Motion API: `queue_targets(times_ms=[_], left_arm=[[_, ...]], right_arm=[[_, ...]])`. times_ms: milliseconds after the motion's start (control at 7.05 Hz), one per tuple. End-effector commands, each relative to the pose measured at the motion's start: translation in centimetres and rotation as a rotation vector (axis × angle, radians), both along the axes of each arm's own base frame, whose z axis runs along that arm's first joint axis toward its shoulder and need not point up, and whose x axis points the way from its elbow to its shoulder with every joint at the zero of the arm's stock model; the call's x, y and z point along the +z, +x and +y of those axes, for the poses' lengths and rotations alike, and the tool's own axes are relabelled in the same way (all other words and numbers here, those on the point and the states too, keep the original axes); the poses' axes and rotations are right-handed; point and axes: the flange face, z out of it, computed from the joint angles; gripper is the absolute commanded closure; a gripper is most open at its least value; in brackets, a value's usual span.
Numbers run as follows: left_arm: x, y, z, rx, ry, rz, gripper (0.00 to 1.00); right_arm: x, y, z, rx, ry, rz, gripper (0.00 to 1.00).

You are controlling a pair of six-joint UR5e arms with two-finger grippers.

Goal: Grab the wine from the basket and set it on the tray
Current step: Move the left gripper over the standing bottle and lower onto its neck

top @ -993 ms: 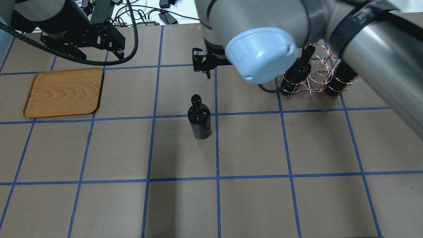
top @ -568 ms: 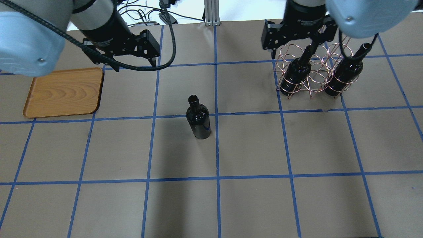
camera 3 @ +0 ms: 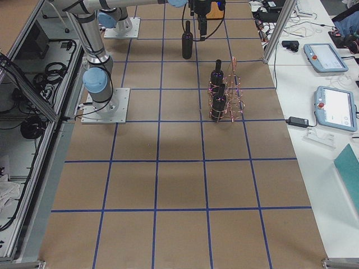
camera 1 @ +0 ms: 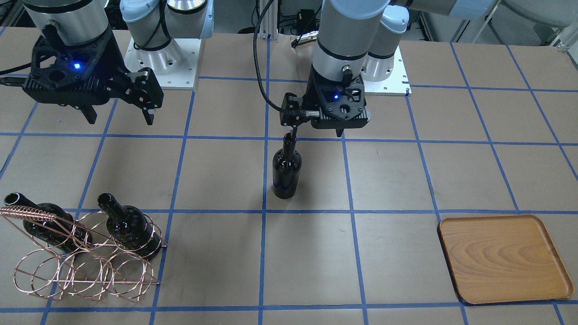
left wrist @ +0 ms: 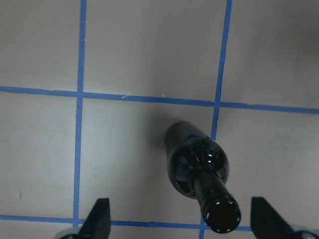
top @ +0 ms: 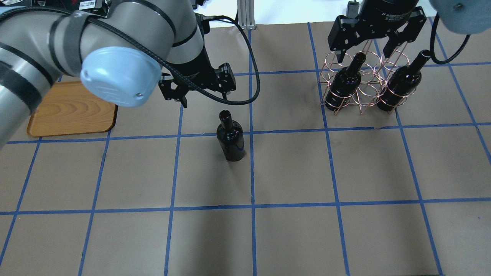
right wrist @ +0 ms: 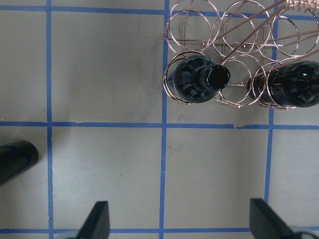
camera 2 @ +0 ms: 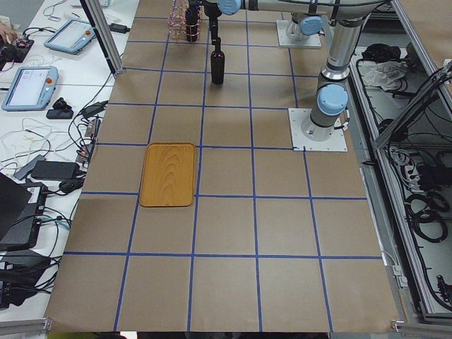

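One black wine bottle [top: 230,138] stands upright on the table's middle, also in the front view [camera 1: 286,174]. My left gripper [top: 204,94] is open and hovers just above and behind its neck. In the left wrist view the bottle [left wrist: 197,164] has its mouth between the open fingertips [left wrist: 99,216], nearer the right one. The copper wire basket [top: 360,90] holds two more bottles [top: 345,82] [top: 401,85]. My right gripper [top: 363,53] is open and empty above the basket's far side. The wooden tray [top: 73,111] lies at the left, partly behind my left arm.
Blue tape lines grid the brown table. The tray [camera 1: 501,257] is bare inside. In the right wrist view the basket [right wrist: 234,30] and its two bottles lie beyond the gripper, and the standing bottle [right wrist: 15,159] shows at the left edge. Cables lie past the far edge.
My left arm has swung right from beside the tray to above the standing bottle. My right arm has moved from the middle back over the basket. The standing bottle has stayed put.
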Motion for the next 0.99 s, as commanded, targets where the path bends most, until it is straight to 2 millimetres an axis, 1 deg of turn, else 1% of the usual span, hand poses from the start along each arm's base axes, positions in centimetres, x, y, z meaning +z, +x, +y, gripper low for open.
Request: queue_targets(times_ms=[0, 284, 426, 568, 709, 851], left_arm=[[-3.0, -3.1, 0.7, -0.053, 0.026, -0.012, 0.00], [-3.5, -3.4, 0.9, -0.071, 0.042, -0.017, 0.00], [-4.5, -3.2, 1.3, -0.075, 0.061, -0.025, 0.00], [-4.9, -3.0, 1.9, -0.075, 0.066, -0.028, 0.00], [-4.8, -2.8, 2.2, -0.078, 0.059, -0.045, 0.13], [-5.1, -2.8, 2.1, -0.068, 0.064, -0.050, 0.26]], right_arm=[[0.7, -0.1, 0.0, -0.006, -0.010, 0.002, 0.00], [0.7, 0.1, 0.2, -0.004, -0.008, -0.003, 0.00], [0.6, 0.1, 0.2, -0.003, -0.005, -0.004, 0.00], [0.6, 0.1, 0.2, -0.002, -0.006, -0.007, 0.00], [0.5, 0.0, 0.2, -0.003, -0.003, -0.002, 0.00], [0.4, 0.0, 0.2, -0.003, -0.002, -0.001, 0.00]])
